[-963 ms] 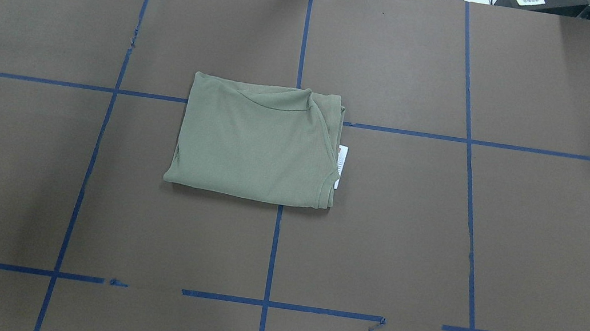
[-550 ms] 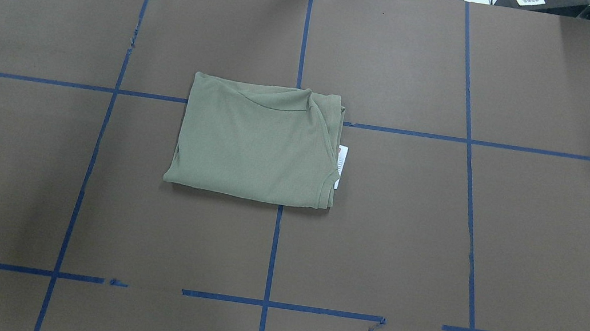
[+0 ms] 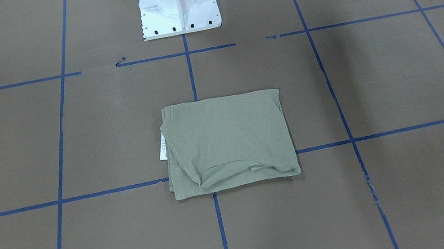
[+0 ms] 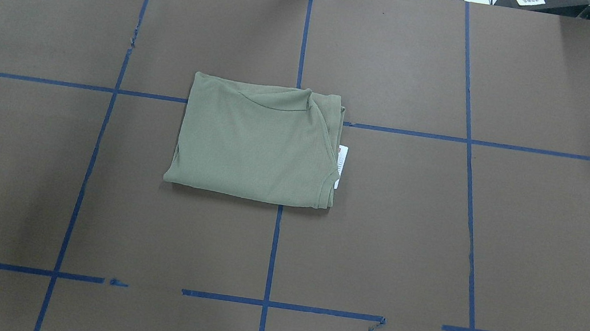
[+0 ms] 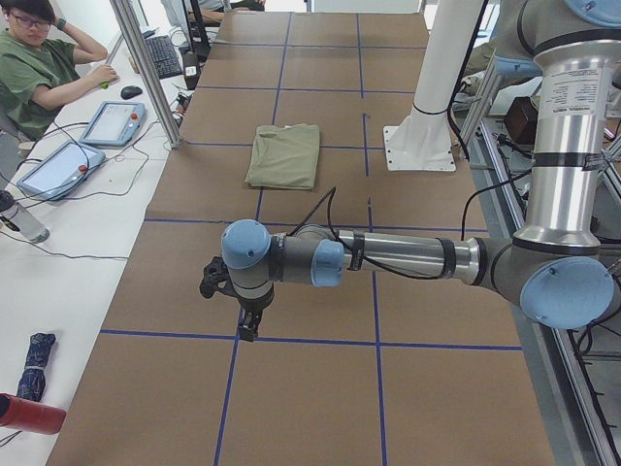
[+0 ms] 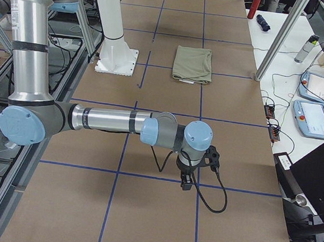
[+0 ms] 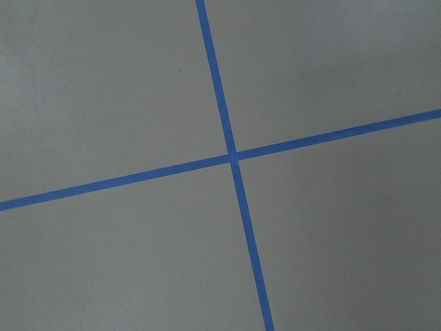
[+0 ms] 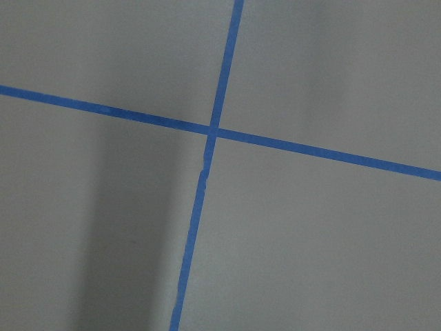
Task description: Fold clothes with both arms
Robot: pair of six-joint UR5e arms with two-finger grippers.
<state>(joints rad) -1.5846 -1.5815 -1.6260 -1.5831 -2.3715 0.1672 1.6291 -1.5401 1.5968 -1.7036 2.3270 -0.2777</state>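
Observation:
The sage-green shirt (image 4: pixel 258 143) lies folded into a compact rectangle at the table's middle; it also shows in the front view (image 3: pixel 227 139) and in both side views (image 5: pixel 284 155) (image 6: pixel 193 63). Its white hang tag (image 4: pixel 341 163) sticks out at one edge. My left gripper (image 5: pixel 247 325) hangs over bare paper far from the shirt, near the table's left end. My right gripper (image 6: pixel 186 182) hangs likewise near the right end. Both show only in the side views, so I cannot tell whether they are open or shut. Both wrist views show only brown paper and blue tape crosses.
Brown paper with a blue tape grid (image 4: pixel 274 255) covers the table. The white base pedestal (image 3: pixel 177 2) stands at the robot's side. An operator (image 5: pixel 39 63), tablets and cables are on the white bench beyond the far edge.

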